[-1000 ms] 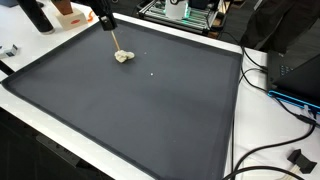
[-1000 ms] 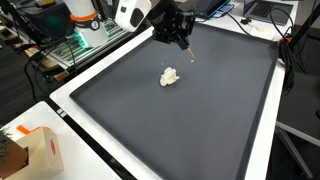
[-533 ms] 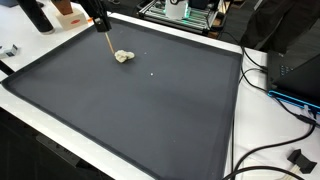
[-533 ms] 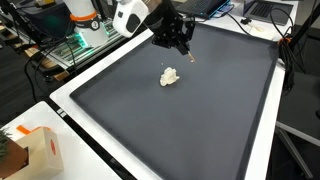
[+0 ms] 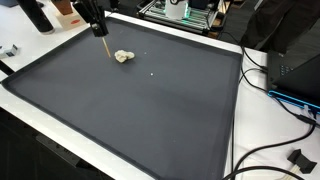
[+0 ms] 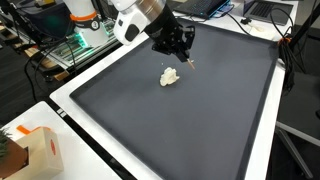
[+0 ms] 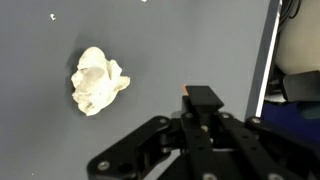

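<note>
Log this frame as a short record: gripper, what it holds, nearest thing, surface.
gripper: the gripper is shut on a thin stick, above the mat
stick: slanted, lower tip near the lump; contact cannot be told
nearest thing: crumpled pale lump, lying alone on the mat
surface: dark mat on a white table

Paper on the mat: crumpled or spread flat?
Crumpled: the paper is a bunched, creased lump on the dark mat, apart from the gripper holding a stick.
</note>
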